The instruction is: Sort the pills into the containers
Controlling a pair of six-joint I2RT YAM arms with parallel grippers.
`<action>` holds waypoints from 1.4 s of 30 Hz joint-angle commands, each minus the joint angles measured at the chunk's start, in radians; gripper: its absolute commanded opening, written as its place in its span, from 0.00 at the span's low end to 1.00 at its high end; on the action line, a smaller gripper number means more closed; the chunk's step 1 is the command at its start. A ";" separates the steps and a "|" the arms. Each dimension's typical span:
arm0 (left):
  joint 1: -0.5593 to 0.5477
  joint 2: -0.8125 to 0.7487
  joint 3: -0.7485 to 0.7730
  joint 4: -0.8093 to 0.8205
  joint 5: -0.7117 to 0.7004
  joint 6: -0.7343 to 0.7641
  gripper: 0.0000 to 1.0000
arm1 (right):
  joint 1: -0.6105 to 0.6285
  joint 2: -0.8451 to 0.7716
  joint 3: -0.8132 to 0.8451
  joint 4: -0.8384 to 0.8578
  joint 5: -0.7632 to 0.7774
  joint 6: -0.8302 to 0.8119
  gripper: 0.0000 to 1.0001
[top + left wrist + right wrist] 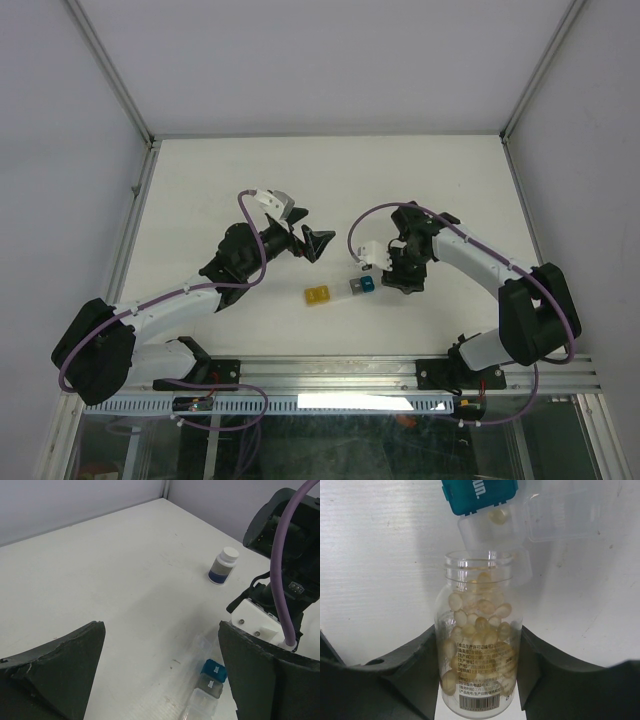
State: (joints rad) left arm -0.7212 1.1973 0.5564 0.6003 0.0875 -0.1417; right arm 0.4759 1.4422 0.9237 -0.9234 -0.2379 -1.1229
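My right gripper [477, 645] is shut on a round clear vial [479, 645] full of tan pills [480, 625], tipped with its open mouth at the containers. The strip shows a blue compartment [480, 492] and a clear open compartment [487, 530] with one pill [498, 516] in it. In the top view the right gripper [400, 272] is right beside the blue compartment [367, 285], and a yellow compartment [318, 296] lies apart to the left. My left gripper [305, 240] is open and empty above the table; in its wrist view [161, 645] it hovers beside the strip [212, 672].
A small dark bottle with a white cap [223, 566] stands on the table beyond the strip. The right arm's wrist [280, 580] fills the right of the left wrist view. Grey walls and metal rails [130, 190] border the white table.
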 commanded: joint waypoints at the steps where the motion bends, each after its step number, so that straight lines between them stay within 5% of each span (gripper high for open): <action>1: -0.010 -0.005 -0.002 0.056 0.018 -0.004 0.99 | 0.004 -0.005 0.019 0.016 0.018 0.002 0.00; 42: -0.009 0.003 0.006 0.051 0.021 -0.004 0.99 | 0.010 -0.004 0.033 -0.014 0.005 0.042 0.00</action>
State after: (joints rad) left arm -0.7212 1.1976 0.5564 0.6003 0.0879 -0.1417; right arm 0.4805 1.4521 0.9176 -0.9123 -0.2161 -1.0954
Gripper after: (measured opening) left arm 0.990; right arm 0.545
